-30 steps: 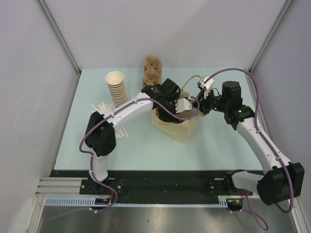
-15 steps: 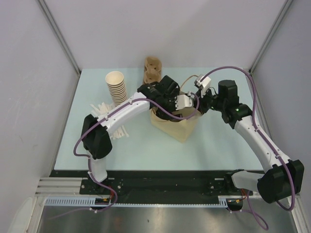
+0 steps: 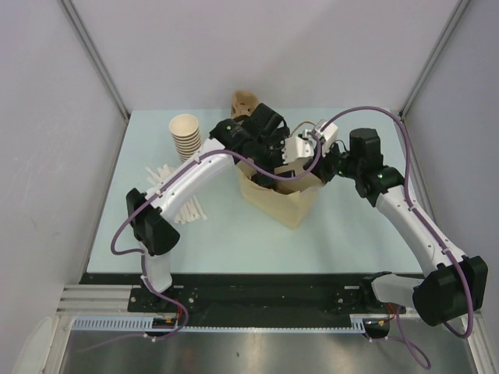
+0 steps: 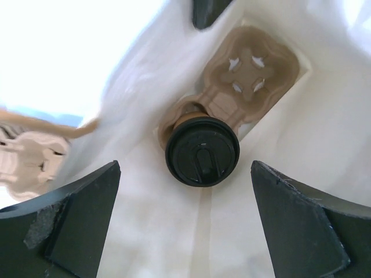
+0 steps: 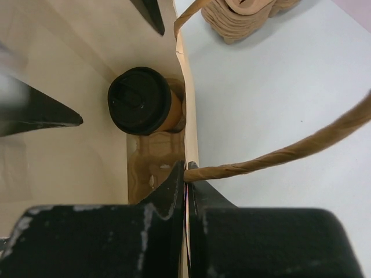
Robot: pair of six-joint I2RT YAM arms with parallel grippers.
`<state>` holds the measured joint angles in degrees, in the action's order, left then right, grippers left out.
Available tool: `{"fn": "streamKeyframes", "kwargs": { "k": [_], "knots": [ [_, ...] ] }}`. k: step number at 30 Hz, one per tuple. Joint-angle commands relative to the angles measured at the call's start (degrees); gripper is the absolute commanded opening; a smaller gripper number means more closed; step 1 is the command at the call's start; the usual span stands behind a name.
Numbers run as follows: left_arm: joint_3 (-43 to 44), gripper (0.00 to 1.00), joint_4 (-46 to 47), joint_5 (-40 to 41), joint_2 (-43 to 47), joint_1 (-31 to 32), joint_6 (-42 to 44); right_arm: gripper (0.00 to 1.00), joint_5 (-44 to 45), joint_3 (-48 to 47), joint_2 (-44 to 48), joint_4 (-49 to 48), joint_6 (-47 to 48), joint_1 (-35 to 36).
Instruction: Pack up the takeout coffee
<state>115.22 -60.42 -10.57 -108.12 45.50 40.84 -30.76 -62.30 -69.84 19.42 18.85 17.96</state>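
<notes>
The takeout coffee [image 4: 202,152], a brown cup with a black lid, stands in a pulp cup carrier [image 4: 250,74] at the bottom of the open paper bag [image 3: 282,200]. It also shows in the right wrist view [image 5: 141,101]. My left gripper [image 4: 185,223] is open and empty above the bag's mouth, well clear of the lid; in the top view it hangs over the bag [image 3: 290,160]. My right gripper [image 5: 186,172] is shut on the bag's rim, next to the twisted paper handle [image 5: 290,152], at the bag's right side [image 3: 316,167].
A tall stack of lidless brown cups [image 3: 185,134] stands at the back left. A stack of pulp carriers [image 3: 243,102] sits behind the bag, partly hidden by the left arm. White sticks [image 3: 173,188] lie scattered to the left of the bag.
My left gripper has risen nearly straight up out of the bag, leaving the coffee inside. My right gripper keeps its hold on the rim and has stayed in place.
</notes>
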Motion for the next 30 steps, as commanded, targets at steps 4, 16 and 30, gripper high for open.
{"fn": "streamKeyframes", "kwargs": {
  "k": [4, 16, 30],
  "knots": [
    [11.2, 0.98, -2.2, -5.3, 2.7, -0.3, -2.4, 0.0, 1.1, -1.6, 0.4, 2.6, -0.3, 0.2],
    [15.6, 0.96, -0.2, -9.4, 4.8, -0.7, -7.0, 0.0, 0.4, -1.6, 1.4, 3.4, -0.4, 0.2],
    [19.7, 0.95, 9.4, -8.0, 7.1, -9.0, -28.4, 0.0, -11.4, -2.9, 5.2, 7.7, -0.9, -1.5]
  ]
}}
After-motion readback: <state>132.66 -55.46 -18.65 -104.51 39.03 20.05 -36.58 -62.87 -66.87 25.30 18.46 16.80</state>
